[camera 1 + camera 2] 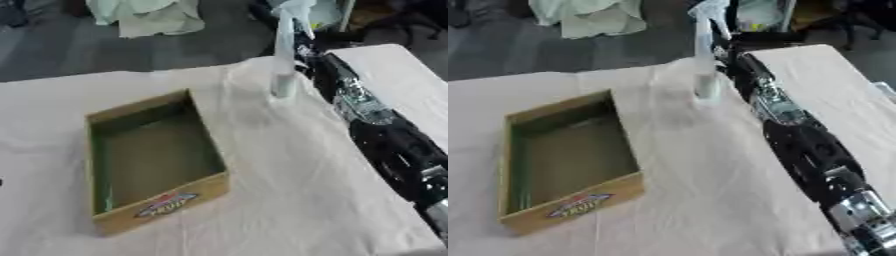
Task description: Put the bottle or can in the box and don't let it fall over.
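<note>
The box (pixel 153 160) sits open on the table's (pixel 289 200) left. Near the middle at the back, the bottle (pixel 284 60) stands upright beside the right robot hand (pixel 302 47); whether its fingers clasp it I cannot tell. Best carry it level and set it down flat

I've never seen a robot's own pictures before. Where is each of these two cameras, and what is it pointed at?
Left eye view: in the robot's head, looking down at the cloth-covered table, open cardboard box and a clear bottle; the right arm stretches in from the lower right toward the bottle.
Right eye view: beside it in the head, facing the same way; the same arm shows, everything shifted slightly left.
Shared: box, bottle, table, arm. The right hand by the bottle is too unclear to read; no left hand shows.
</note>
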Action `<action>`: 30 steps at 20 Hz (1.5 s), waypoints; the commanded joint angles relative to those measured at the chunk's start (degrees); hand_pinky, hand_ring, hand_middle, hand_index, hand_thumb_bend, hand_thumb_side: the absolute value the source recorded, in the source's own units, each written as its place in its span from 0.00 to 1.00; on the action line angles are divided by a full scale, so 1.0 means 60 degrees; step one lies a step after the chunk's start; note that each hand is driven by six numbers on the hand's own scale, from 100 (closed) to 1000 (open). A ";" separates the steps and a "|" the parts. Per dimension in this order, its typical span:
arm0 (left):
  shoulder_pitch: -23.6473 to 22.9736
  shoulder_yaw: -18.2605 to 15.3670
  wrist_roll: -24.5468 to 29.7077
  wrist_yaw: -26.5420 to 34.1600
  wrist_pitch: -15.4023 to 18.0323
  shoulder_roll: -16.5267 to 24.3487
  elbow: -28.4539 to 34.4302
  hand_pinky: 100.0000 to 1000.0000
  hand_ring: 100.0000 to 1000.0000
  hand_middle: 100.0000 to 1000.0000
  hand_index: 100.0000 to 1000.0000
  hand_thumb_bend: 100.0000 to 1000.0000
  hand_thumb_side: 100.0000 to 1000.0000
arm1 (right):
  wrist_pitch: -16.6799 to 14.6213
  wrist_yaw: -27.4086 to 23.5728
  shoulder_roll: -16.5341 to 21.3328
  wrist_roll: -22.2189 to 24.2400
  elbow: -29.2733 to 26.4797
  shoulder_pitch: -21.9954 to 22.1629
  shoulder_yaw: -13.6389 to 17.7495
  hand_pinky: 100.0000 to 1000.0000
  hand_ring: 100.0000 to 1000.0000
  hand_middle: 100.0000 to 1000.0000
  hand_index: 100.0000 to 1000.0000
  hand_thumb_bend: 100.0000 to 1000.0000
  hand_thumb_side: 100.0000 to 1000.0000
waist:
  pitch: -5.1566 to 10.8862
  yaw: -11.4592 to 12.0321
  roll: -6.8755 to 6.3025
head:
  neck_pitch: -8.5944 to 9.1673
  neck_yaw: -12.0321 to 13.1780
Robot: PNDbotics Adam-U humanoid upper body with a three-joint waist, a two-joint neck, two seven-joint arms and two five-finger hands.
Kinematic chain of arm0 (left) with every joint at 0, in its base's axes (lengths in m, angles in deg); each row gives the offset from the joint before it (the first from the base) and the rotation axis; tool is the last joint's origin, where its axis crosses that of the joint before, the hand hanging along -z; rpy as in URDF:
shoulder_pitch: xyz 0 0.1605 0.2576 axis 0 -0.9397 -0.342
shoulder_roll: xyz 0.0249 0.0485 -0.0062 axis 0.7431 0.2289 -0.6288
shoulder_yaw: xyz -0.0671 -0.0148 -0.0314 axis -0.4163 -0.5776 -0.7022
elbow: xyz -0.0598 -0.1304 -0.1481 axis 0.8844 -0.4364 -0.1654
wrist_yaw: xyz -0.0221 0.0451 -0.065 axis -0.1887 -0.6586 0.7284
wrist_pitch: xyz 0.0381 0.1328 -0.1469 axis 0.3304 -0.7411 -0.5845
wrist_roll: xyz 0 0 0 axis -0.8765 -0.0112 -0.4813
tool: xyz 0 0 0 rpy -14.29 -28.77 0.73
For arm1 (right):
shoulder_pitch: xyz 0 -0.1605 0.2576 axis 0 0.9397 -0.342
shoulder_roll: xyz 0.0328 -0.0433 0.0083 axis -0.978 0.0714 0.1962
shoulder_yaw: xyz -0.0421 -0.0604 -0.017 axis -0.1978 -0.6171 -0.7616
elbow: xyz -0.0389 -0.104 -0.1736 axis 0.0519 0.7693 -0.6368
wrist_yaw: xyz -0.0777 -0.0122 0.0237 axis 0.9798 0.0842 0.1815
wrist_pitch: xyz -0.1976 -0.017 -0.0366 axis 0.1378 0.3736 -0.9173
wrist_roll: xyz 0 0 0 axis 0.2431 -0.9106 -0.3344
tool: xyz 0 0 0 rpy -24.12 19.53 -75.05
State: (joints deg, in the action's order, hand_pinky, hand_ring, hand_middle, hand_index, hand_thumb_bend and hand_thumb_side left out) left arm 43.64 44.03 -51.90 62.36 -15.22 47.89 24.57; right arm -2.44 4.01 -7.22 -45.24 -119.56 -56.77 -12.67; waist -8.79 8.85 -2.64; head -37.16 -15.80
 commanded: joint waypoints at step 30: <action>0.0060 -0.0019 0.0026 -0.0108 -0.0027 0.0053 0.0032 1.00 0.86 1.00 0.77 0.00 0.89 | -0.0227 0.0246 0.0256 -0.0141 -0.0102 0.0201 0.0129 0.98 1.00 1.00 1.00 0.00 0.55 | 0.0068 -0.0127 -0.0001 | 0.0141 0.0053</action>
State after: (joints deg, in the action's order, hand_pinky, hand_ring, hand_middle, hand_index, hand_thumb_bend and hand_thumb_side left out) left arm 43.63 44.04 -51.74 62.10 -15.39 47.68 24.24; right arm -3.69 5.02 -7.77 -45.67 -119.55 -54.77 -12.56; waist -9.01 8.14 -2.69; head -37.05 -15.68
